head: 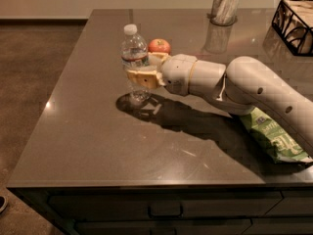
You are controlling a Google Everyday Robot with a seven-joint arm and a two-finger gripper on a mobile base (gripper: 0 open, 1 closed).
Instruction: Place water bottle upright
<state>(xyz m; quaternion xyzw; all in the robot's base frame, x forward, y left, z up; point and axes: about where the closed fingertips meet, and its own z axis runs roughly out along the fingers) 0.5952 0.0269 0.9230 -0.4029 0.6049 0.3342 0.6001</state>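
Note:
The water bottle [134, 53] is a small clear ribbed bottle with a white cap and a narrow label band. It stands upright near the middle left of the dark table [93, 136], its base at or just above the surface. My gripper [140, 72] reaches in from the right and is opening around the bottle's lower half, one tan finger [142, 77] across its front. The white arm runs off to the right edge of the view.
A red apple [160, 45] sits just behind the gripper. A grey marbled cylindrical cup [225, 5] stands at the back. A black wire basket [295, 24] is at the back right. A green chip bag [272, 135] lies under the arm at right.

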